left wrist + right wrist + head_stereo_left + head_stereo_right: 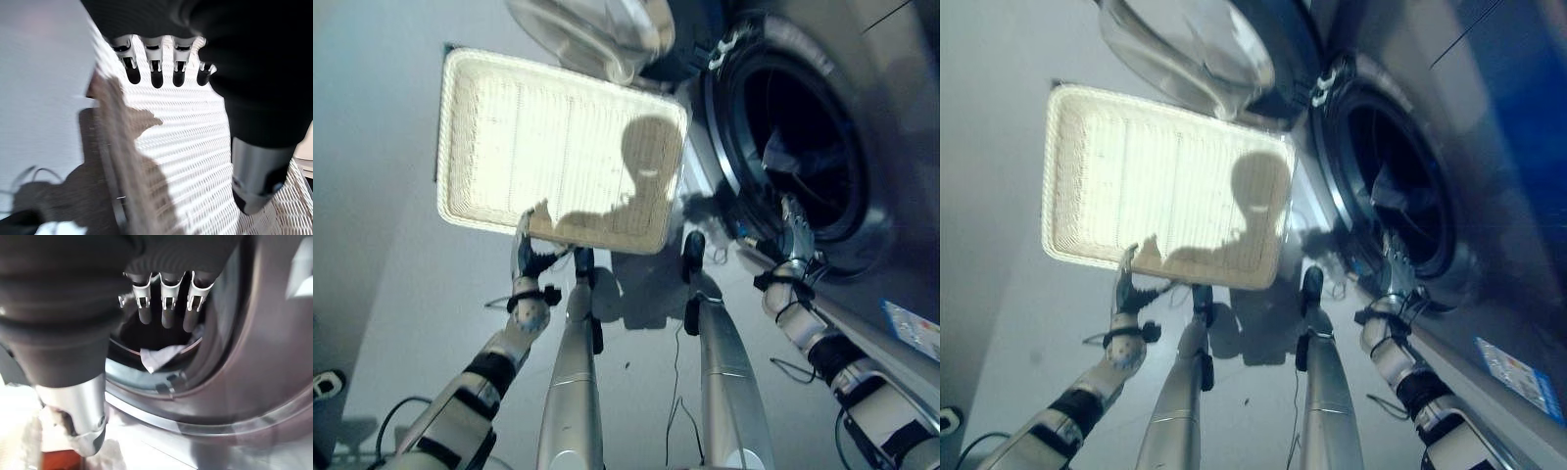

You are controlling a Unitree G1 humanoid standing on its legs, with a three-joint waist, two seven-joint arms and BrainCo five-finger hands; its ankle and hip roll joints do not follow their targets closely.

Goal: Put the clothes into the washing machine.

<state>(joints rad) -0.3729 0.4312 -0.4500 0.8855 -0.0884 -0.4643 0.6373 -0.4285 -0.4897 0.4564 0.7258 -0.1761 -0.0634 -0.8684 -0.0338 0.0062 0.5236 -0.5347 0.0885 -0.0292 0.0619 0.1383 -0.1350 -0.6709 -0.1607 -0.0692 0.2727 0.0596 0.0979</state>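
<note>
White wicker, our basket lay bare on a stand above the pale grey floor; cloth sat inside the drum, so we judged loading nearly done. Our left hand hung slack-fingered over the basket's rim, our right hand loose-fingered at the washer's mouth, door ajar.

Basket left of washing machine

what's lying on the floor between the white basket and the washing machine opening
Nothing of the load: in the left eye view only bare floor separates the basket from the washing machine.
</note>
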